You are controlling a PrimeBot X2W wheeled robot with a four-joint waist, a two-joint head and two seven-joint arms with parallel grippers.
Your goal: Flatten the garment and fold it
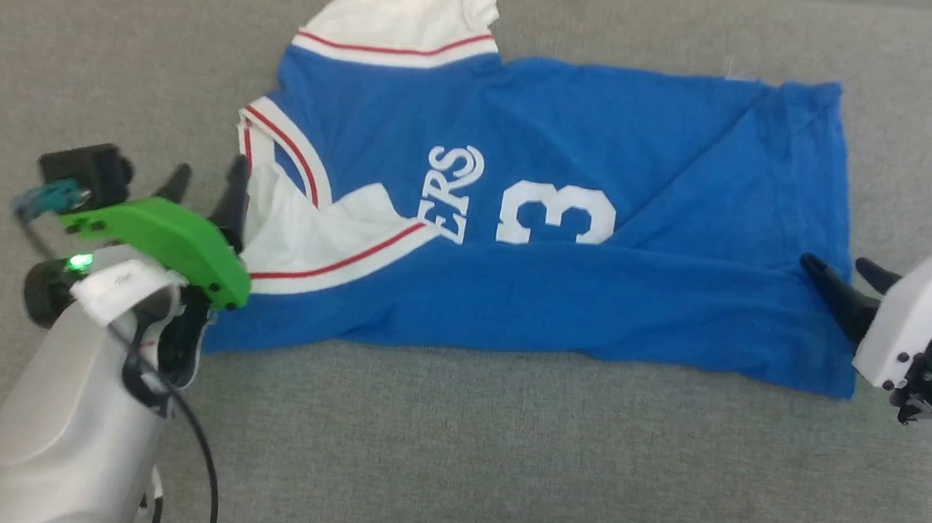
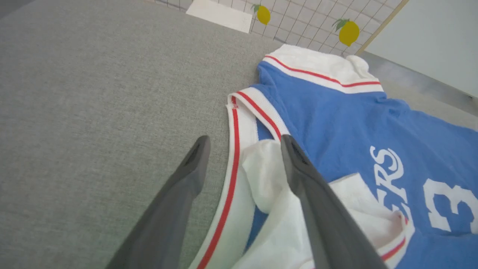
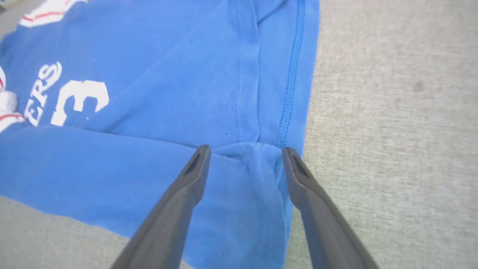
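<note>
The garment [image 1: 567, 136] lies across the grey table, its near long edge folded up over half of the white "ERS" and "3". A white sleeve with red trim pokes out at the far left. My left gripper [image 1: 206, 187] stands open at the collar end. In the left wrist view my left gripper [image 2: 243, 140] straddles the striped collar and white sleeve of the garment [image 2: 336, 112], nothing pinched. My right gripper [image 1: 836, 266] is open at the hem end. In the right wrist view my right gripper [image 3: 245, 149] has a small raised bump of the garment [image 3: 168, 74] between its spread fingers.
The grey fabric table [image 1: 500, 464] has bare room in front of the shirt and at both ends. Past its far edge stands a wire grid with yellow lemon decorations [image 2: 349, 33], with a white sheet [image 2: 220, 15] beside it.
</note>
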